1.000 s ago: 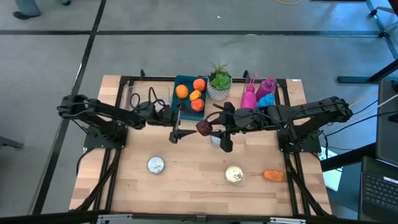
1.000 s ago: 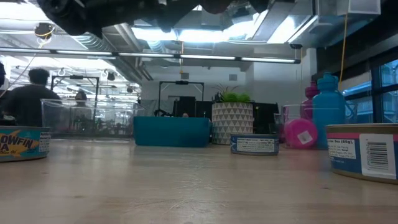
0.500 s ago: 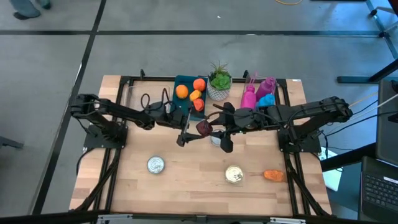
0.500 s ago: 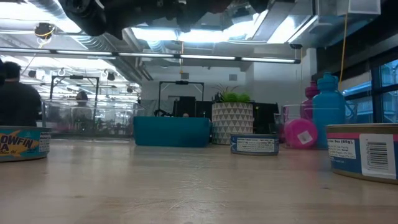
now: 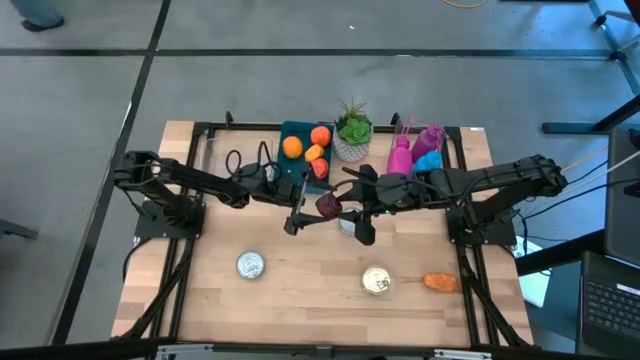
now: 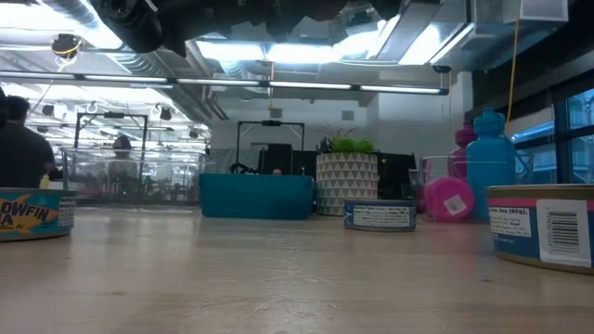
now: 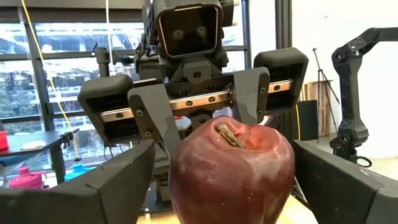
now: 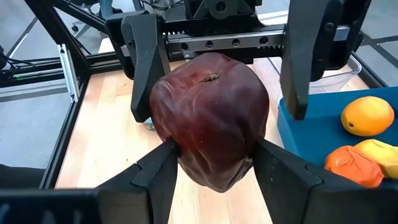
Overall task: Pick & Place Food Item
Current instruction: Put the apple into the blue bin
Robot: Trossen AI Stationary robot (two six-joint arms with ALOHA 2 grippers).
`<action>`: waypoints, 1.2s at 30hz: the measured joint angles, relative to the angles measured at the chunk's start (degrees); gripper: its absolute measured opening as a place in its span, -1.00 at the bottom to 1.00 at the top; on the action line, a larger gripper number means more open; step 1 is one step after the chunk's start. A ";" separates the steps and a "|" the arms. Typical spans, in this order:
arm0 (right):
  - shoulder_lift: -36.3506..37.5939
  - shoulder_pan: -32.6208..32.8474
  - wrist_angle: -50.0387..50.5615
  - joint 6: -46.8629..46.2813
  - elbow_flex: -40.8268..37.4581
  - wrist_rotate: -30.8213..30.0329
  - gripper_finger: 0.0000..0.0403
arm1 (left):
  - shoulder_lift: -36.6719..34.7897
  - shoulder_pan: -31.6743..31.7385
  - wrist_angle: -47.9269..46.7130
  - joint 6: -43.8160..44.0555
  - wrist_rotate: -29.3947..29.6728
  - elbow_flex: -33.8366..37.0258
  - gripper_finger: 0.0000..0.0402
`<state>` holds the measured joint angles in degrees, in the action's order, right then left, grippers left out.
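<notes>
A dark red apple hangs above the middle of the table, with my right gripper shut on it. That gripper reaches in from the table's right. My left gripper comes from the left and faces it, open. Its two fingers stand on either side of the apple, and I see no touch. The left wrist view shows the apple close up, stem end up, between my own wide-spread fingers. A teal tray with oranges lies at the far middle. My right gripper pinches the apple by its two opposite sides, low on the fruit, between its two fingers. The fingers come from the table's right, slanting down. The apple is lifted clear of the table, roughly upright with its stem dimple on top.
Three tins lie on the wood: one at the near left, one at the near middle, one under the right gripper. An orange item lies near right. A potted plant and pink and blue bottles stand at the back.
My left gripper has gone toward the table's right edge, up to the apple, and has then stopped with its fingers around the fruit. The right gripper and the apple have stayed where they were.
</notes>
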<state>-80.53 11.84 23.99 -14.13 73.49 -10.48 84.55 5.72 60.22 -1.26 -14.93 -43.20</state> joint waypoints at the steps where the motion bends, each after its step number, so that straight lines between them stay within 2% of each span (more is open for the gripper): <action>1: 0.00 0.00 0.00 0.00 0.00 0.00 -0.02 | 0.00 0.00 -0.01 0.00 -0.09 0.00 0.74; 7: 0.00 -0.01 0.02 -0.02 0.00 0.13 -0.02 | 0.00 0.00 0.01 -0.44 -0.30 0.00 0.54; 10: 0.00 0.16 0.02 0.02 0.00 2.76 -0.02 | 0.00 0.21 -0.07 -0.35 -0.57 0.00 0.44; 13: 0.00 0.58 0.06 -0.48 0.00 2.95 0.03 | 0.00 0.67 -0.27 -0.35 -1.06 0.00 0.38; 24: 0.00 0.94 2.42 -5.01 0.00 2.00 0.55 | -0.18 3.02 -1.86 -1.90 -0.32 0.00 0.36; 27: 0.02 1.07 8.47 -7.89 -0.02 0.84 0.61 | -1.90 5.96 -5.90 -2.75 1.74 -0.01 0.36; 30: -0.25 1.29 14.79 -10.12 -0.04 -2.10 0.62 | -4.82 10.39 -14.72 -3.88 5.75 -0.09 0.36; 36: -1.77 2.03 16.74 -11.10 -0.02 -4.33 0.58 | -8.74 22.54 -34.46 -4.03 8.16 -0.09 0.35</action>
<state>-82.30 13.87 40.73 -25.23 73.47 -14.81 75.82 28.25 25.75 -5.28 -6.76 -43.29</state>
